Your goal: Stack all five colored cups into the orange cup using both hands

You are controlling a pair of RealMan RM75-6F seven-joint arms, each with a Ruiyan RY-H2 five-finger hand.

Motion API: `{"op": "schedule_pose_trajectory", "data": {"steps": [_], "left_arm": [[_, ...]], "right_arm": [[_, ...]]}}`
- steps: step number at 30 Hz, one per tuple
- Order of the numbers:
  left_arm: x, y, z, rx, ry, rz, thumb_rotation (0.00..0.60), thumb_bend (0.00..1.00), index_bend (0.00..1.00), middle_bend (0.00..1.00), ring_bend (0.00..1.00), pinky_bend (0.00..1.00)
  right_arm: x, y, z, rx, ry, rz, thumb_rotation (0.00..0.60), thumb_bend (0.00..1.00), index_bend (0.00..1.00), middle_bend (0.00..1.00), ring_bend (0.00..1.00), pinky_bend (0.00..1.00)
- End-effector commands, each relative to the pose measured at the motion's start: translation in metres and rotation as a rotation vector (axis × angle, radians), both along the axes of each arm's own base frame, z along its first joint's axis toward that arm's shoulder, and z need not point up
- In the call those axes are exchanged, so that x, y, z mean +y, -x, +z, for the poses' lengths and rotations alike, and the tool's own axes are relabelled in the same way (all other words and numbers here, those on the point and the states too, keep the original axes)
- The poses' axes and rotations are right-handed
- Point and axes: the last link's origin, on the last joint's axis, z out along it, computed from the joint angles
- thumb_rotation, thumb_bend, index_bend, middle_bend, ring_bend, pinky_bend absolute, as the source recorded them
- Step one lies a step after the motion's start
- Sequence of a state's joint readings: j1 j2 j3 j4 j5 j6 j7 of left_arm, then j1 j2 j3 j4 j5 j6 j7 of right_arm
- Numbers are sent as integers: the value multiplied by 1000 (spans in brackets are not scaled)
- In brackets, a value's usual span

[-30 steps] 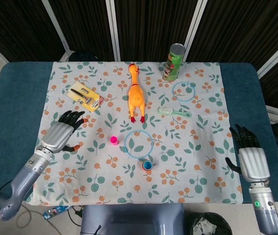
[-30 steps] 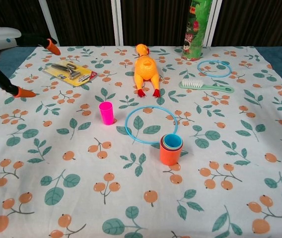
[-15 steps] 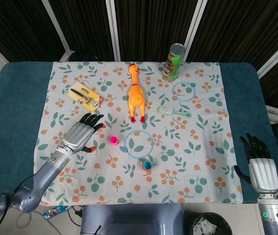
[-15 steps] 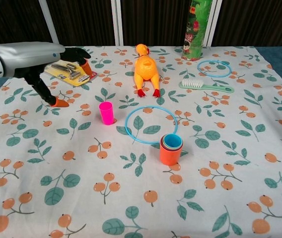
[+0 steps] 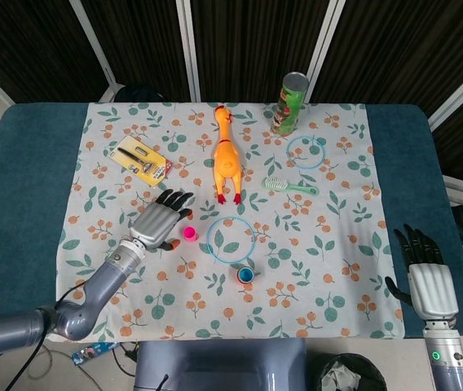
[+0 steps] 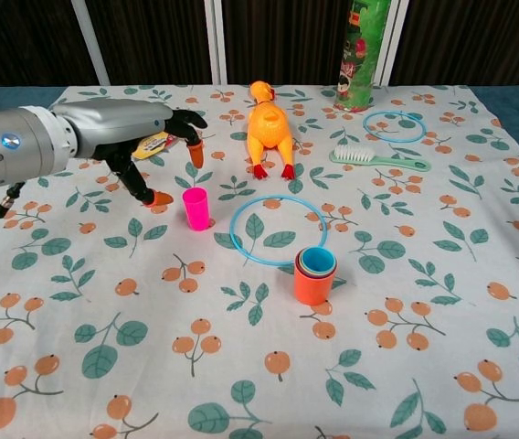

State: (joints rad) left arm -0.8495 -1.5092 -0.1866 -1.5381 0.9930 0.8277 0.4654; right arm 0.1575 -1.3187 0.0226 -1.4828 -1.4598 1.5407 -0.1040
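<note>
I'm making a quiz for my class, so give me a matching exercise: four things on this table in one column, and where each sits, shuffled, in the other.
Things:
1 pink cup
2 orange cup
3 rubber chicken
4 green can

Places:
A far edge of the cloth
B holds nested cups, near the blue ring
C just beside the left robot hand
D lying beyond the blue ring

Pairs: 1-C, 2-B, 3-D, 4-A

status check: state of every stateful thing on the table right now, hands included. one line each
left hand: open, fingers spread, beside the pink cup, not gripping it
right hand: open, holding nothing, at table edge
pink cup: upright, alone, unstacked
orange cup: upright, other cups nested inside
rubber chicken: lying flat
chip can: upright
brush: lying flat
</note>
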Motion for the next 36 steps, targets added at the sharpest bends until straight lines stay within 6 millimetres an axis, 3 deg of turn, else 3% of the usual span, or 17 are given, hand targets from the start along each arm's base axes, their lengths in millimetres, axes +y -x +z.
{"op": "schedule_pose_trajectory", "data": {"steps": [1,25,36], "left_arm": [[2,-5,-7,6,8,-3,600,269,353,0,0,0],[4,-8,-25,62,0,-9,600,291,431,0,0,0],[5,-8,-26,61,-9,-4,600,367,487,18,0,0]], "right_arm": [[0,0,0,-2,-1,-1,600,333,49,0,0,120],[-2,1,-3,-22,2,-23,600,332,62,0,0,121],[-2,1,-3,-26,6,-25,600,333,72,0,0,120]]}}
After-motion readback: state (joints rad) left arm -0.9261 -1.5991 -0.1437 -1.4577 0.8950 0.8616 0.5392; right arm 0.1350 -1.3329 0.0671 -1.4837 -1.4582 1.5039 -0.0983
